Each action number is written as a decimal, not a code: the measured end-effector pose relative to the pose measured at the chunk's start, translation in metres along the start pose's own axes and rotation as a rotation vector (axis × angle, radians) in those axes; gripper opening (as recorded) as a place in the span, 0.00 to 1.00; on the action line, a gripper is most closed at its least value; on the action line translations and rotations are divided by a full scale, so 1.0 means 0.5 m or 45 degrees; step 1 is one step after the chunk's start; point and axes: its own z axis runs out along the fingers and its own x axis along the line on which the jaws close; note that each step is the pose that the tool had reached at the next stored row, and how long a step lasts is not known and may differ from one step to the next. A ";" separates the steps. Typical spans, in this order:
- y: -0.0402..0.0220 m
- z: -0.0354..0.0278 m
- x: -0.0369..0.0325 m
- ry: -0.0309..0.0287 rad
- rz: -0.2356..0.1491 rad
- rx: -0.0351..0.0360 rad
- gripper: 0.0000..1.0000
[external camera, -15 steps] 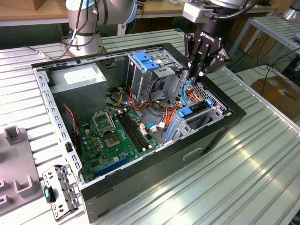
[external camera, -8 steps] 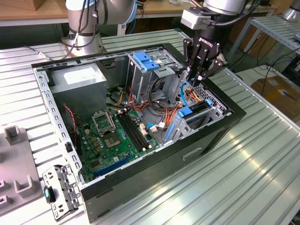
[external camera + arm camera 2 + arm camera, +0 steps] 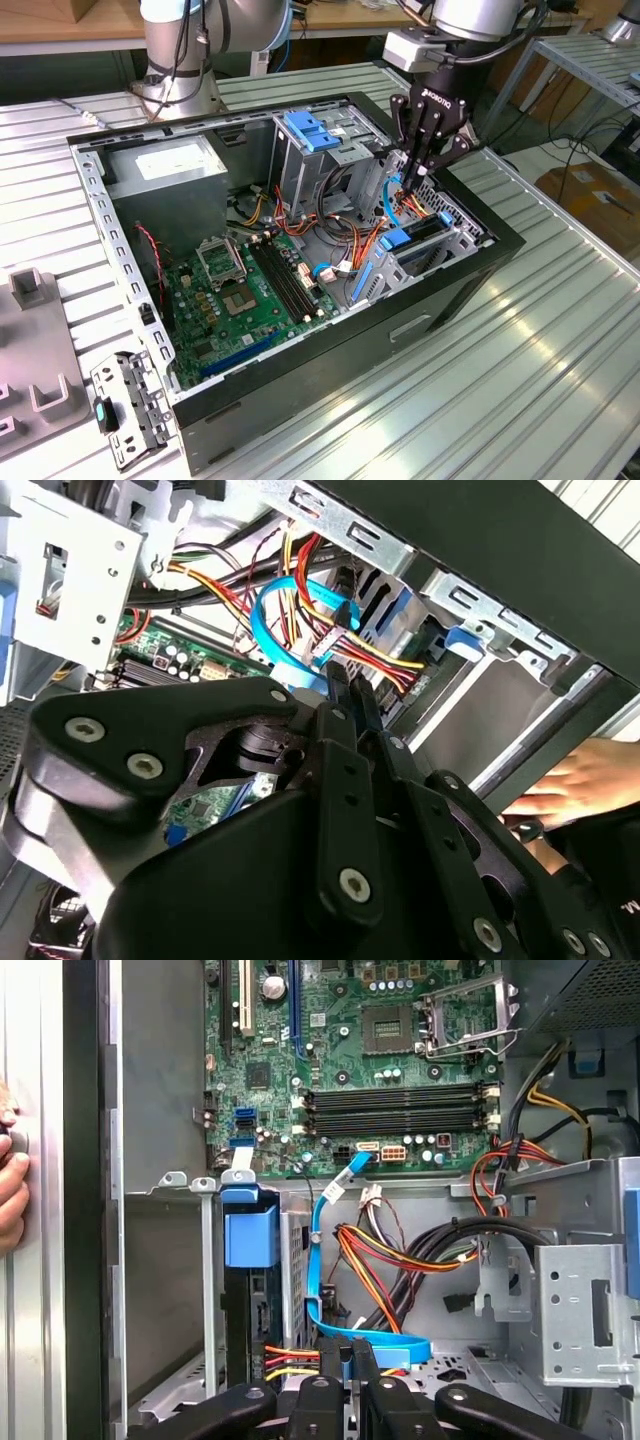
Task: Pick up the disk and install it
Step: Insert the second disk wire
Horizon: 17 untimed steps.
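Inside, the open black computer case (image 3: 470,275) holds a green motherboard (image 3: 350,1060) and a grey bay; the flat metal disk (image 3: 250,1310) with its blue plastic rail stands there edge-on, label hidden. Beside it, the black gripper (image 3: 350,1360) pinches a flat blue cable (image 3: 385,1343).

Universal Robots arm (image 3: 200,40) showing silver-grey tubular segments with a blue joint ring; a black gripper (image 3: 420,165) carrying white lettering on its body; slim black fingers (image 3: 362,1380) linking through bright round screws in both wrist views; a black cable running beside the wrist
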 end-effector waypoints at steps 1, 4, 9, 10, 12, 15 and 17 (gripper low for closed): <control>0.001 0.000 0.001 0.0001 0.000 0.0001 0.16; 0.004 0.002 0.008 -0.0005 -0.001 0.0024 0.16; 0.013 0.005 0.023 -0.0028 -0.004 0.0091 0.16; 0.015 0.006 0.025 -0.0034 -0.005 0.0105 0.16; 0.017 0.008 0.029 -0.0042 -0.007 0.0129 0.16; 0.018 0.010 0.034 -0.0051 -0.009 0.0163 0.16; 0.018 0.010 0.034 -0.0051 -0.009 0.0165 0.16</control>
